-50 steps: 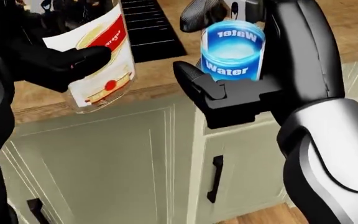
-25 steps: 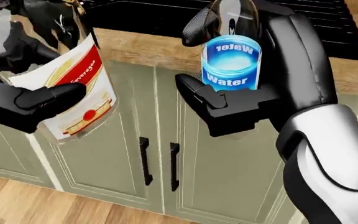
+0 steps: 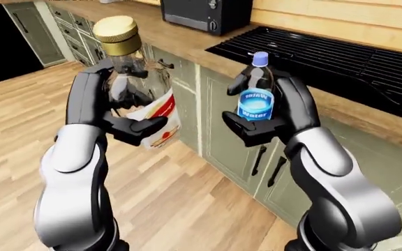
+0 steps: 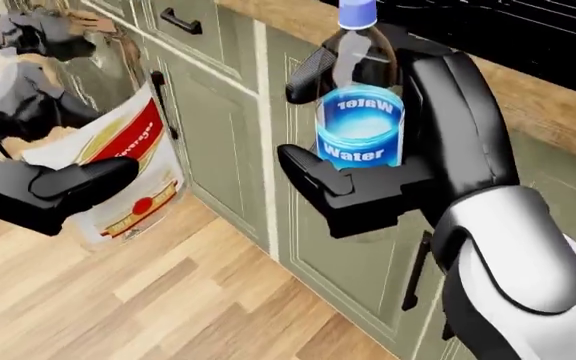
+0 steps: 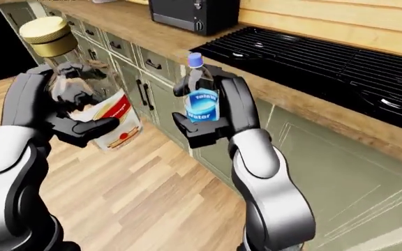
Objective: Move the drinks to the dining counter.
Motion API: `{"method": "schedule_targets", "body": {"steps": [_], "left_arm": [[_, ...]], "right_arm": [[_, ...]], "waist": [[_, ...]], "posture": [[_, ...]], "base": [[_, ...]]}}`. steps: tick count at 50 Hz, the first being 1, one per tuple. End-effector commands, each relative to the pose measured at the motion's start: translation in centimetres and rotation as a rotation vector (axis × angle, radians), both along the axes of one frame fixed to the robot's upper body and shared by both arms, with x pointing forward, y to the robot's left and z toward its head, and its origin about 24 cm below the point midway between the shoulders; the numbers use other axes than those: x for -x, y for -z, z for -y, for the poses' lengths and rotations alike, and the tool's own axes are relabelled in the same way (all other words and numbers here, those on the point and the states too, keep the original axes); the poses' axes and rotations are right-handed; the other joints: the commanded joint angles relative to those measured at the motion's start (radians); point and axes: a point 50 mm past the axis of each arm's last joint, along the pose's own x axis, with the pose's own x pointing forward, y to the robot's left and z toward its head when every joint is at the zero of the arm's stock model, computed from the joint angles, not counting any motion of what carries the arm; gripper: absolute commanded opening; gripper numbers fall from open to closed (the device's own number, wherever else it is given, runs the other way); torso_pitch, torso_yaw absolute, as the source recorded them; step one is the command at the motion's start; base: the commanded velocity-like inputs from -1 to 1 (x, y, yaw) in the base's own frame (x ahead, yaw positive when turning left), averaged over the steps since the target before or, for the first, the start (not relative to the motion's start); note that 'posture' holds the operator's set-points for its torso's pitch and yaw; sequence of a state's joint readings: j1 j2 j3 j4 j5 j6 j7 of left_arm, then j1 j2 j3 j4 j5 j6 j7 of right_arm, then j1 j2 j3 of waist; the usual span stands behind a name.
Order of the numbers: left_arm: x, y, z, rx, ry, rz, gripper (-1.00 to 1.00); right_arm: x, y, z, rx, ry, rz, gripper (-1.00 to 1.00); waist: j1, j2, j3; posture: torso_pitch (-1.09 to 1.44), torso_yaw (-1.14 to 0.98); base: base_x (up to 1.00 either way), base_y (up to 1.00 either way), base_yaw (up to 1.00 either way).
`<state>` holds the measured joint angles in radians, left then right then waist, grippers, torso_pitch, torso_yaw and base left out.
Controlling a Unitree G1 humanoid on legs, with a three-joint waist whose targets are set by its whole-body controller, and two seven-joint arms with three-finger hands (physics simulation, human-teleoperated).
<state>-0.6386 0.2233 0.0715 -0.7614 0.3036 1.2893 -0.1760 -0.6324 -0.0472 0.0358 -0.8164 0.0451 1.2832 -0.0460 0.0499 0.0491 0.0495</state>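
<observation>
My left hand is shut on a clear beverage bottle with a gold cap and a white and red label, held tilted in front of my chest. My right hand is shut on a small water bottle with a blue cap and a blue label, held upright. Both bottles are up in the air over the wooden floor, beside the green cabinets. The head view shows the same: the beverage bottle at left, the water bottle at centre.
A wooden counter runs from the top left to the right over green cabinets with black handles. On it lie a black stove grate and a black microwave. Wooden floor spreads at left. A black appliance stands at top left.
The whole picture has shifted: the camera has turned, so the counter and cabinets slide to the right and more floor shows. Both hands keep their bottles in the same grip.
</observation>
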Motion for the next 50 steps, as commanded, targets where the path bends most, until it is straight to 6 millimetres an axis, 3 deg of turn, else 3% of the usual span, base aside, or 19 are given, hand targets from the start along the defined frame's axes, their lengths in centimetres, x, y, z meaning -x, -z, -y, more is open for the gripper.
{"method": "schedule_targets", "body": {"steps": [1, 8, 10, 11, 12, 13, 15, 20, 23, 25, 27, 30, 35, 37, 39, 40, 41, 43, 50], "left_arm": [[0.7, -1.8, 0.6, -0.022, 0.029, 0.124, -1.0], [0.6, -1.3, 0.8, -0.022, 0.032, 0.119, -1.0], [0.6, -1.3, 0.9, -0.023, 0.033, 0.119, -1.0], [0.6, -1.3, 0.9, -0.023, 0.034, 0.119, -1.0], [0.6, -1.3, 0.9, -0.024, 0.035, 0.118, -1.0], [0.6, -1.2, 0.9, -0.025, 0.035, 0.117, -1.0], [0.6, -1.1, 0.8, -0.026, 0.036, 0.116, -1.0], [0.6, -1.1, 0.8, -0.029, 0.036, 0.115, -1.0], [0.7, -1.0, 0.9, -0.032, 0.039, 0.114, -1.0], [0.7, -1.0, 0.9, -0.033, 0.039, 0.115, -1.0], [0.7, -1.0, 1.0, -0.033, 0.04, 0.114, -1.0], [0.7, -0.8, 0.9, -0.033, 0.038, 0.112, -1.0], [0.6, -0.7, 1.0, -0.033, 0.039, 0.111, -1.0], [0.7, -0.7, 1.0, -0.033, 0.041, 0.112, -1.0], [0.8, -0.7, 1.0, -0.033, 0.042, 0.113, -1.0], [0.7, -0.7, 1.0, -0.033, 0.042, 0.113, -1.0], [0.7, -0.7, 1.0, -0.032, 0.042, 0.113, -1.0], [0.8, -0.8, 1.0, -0.032, 0.042, 0.114, -1.0], [0.8, -0.7, 1.0, -0.036, 0.043, 0.112, -1.0]], "right_arm": [[0.8, -2.0, 0.5, -0.029, 0.028, 0.147, -1.0], [0.9, -1.7, 0.5, -0.025, 0.023, 0.144, -1.0], [0.9, -1.7, 0.5, -0.025, 0.023, 0.144, -1.0], [0.9, -1.7, 0.5, -0.025, 0.022, 0.144, -1.0], [0.9, -1.6, 0.5, -0.025, 0.022, 0.144, -1.0], [0.8, -1.6, 0.5, -0.026, 0.021, 0.143, -1.0], [0.8, -1.5, 0.4, -0.026, 0.02, 0.141, -1.0], [0.8, -1.4, 0.4, -0.027, 0.019, 0.14, -1.0], [0.8, -1.4, 0.4, -0.027, 0.018, 0.14, -1.0], [0.8, -1.4, 0.4, -0.027, 0.02, 0.141, -1.0], [0.8, -1.3, 0.4, -0.028, 0.019, 0.141, -1.0], [0.7, -1.2, 0.4, -0.027, 0.018, 0.14, -1.0], [0.8, -1.3, 0.4, -0.029, 0.016, 0.142, -1.0], [0.8, -1.1, 0.5, -0.026, 0.018, 0.136, -1.0], [0.7, -1.0, 0.5, -0.03, 0.021, 0.13, -1.0], [0.8, -1.1, 0.4, -0.027, 0.013, 0.131, -1.0], [0.9, -1.1, 0.4, -0.027, 0.012, 0.132, -1.0], [0.8, -1.1, 0.5, -0.038, 0.01, 0.129, -1.0], [0.7, -1.1, 0.4, -0.042, 0.007, 0.126, -1.0]], "waist": [[-0.007, -0.001, -0.036], [-0.026, -0.071, -0.01], [-0.027, -0.109, -0.018], [-0.035, -0.148, -0.034], [-0.032, -0.126, -0.032], [-0.032, -0.126, -0.02], [-0.024, -0.123, -0.031], [-0.03, -0.064, -0.022], [-0.036, -0.017, -0.023], [-0.036, 0.04, -0.038], [-0.03, 0.031, -0.032], [-0.008, -0.001, -0.041], [-0.018, -0.058, -0.02], [-0.044, -0.105, 0.0], [-0.064, -0.195, 0.039], [-0.044, -0.139, 0.047], [-0.046, -0.131, 0.019], [-0.053, -0.125, -0.003], [-0.099, -0.055, -0.011]], "posture": [[0.0, 0.0], [0.0, 0.0], [0.0, 0.0], [0.0, 0.0], [0.0, 0.0], [0.0, 0.0], [0.0, 0.0], [0.0, 0.0], [0.0, 0.0], [0.0, 0.0], [0.0, 0.0], [0.0, 0.0], [0.0, 0.0], [0.0, 0.0], [0.0, 0.0], [0.0, 0.0], [0.0, 0.0], [0.0, 0.0], [0.0, 0.0]], "base": [[0.0, 0.0, 1.0], [0.0, 0.0, 1.0], [0.0, 0.0, 1.0], [0.0, 0.0, 1.0], [0.0, 0.0, 1.0], [0.0, 0.0, 1.0], [0.0, 0.0, 1.0], [0.0, 0.0, 1.0], [0.0, 0.0, 1.0], [0.0, 0.0, 1.0], [0.0, 0.0, 1.0], [0.0, 0.0, 1.0], [0.02, 0.0, 1.0], [0.38, 0.5, 0.5], [0.57, 0.91, 0.0], [0.63, 0.86, 0.0], [0.65, 0.84, 0.0], [0.68, 0.8, 0.0], [0.78, 0.66, 0.0]]}}
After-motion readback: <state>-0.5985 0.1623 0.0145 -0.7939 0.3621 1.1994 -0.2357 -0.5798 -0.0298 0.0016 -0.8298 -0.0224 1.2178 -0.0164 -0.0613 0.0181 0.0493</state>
